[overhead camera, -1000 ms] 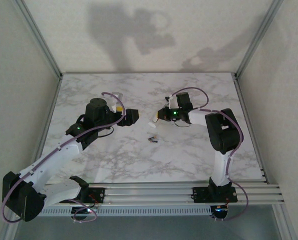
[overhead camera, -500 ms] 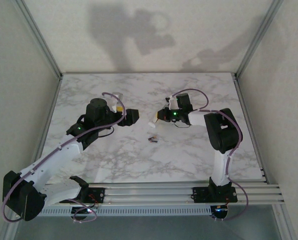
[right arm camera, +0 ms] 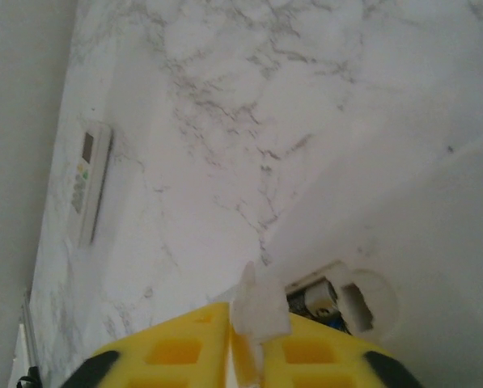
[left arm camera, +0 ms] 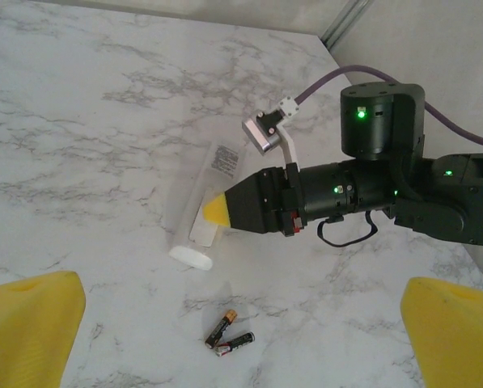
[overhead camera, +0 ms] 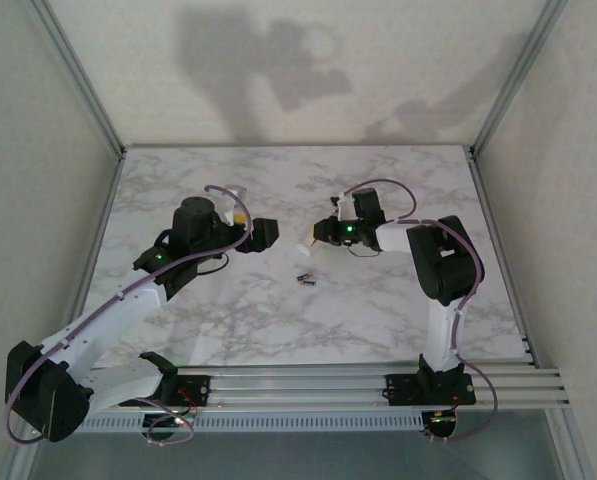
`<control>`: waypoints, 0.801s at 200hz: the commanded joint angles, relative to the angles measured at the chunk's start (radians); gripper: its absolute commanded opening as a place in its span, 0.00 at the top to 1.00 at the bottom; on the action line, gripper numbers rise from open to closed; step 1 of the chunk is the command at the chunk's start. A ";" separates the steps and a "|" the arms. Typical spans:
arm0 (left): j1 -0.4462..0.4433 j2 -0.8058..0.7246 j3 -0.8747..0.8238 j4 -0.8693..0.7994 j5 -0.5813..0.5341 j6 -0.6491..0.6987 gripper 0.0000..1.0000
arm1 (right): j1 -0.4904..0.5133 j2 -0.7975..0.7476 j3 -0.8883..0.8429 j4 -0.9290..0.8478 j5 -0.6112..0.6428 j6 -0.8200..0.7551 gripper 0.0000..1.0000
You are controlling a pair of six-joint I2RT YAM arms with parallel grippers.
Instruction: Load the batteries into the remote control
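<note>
My right gripper (right arm camera: 235,333) has its yellow fingers (right arm camera: 172,356) drawn nearly together. A small white plastic piece (right arm camera: 257,307) stands pinched between the tips, so the gripper is closed on that piece. Just past it, at about 2 o'clock in the right wrist view, a recess (right arm camera: 322,297) in a white body holds something dark and silvery; I cannot tell what it is. Seen from my left wrist, that same gripper's tip sits over the lower end of the long white remote (left arm camera: 213,174), which lies flat on the marble counter (overhead camera: 378,300). The two batteries (left arm camera: 222,328) lie loose on the counter at 6 o'clock from the remote, near it but apart. They touch each other at one end in a shallow V. My left gripper (left arm camera: 243,283) hangs above them with its fingers spread wide — open, holding nothing. A second remote (right arm camera: 90,182) lies at 10 o'clock in the right wrist view, well apart from the gripper and beside the wall.
</note>
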 commanded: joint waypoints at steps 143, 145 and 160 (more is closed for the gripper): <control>0.009 -0.016 -0.011 0.024 0.010 -0.005 0.00 | 0.007 -0.117 0.077 -0.381 0.181 -0.149 0.55; 0.009 -0.016 -0.011 0.024 0.009 -0.004 0.00 | 0.006 -0.118 0.078 -0.385 0.182 -0.149 0.55; 0.009 -0.019 -0.013 0.023 0.009 -0.002 0.01 | 0.005 -0.138 0.081 -0.408 0.208 -0.155 0.54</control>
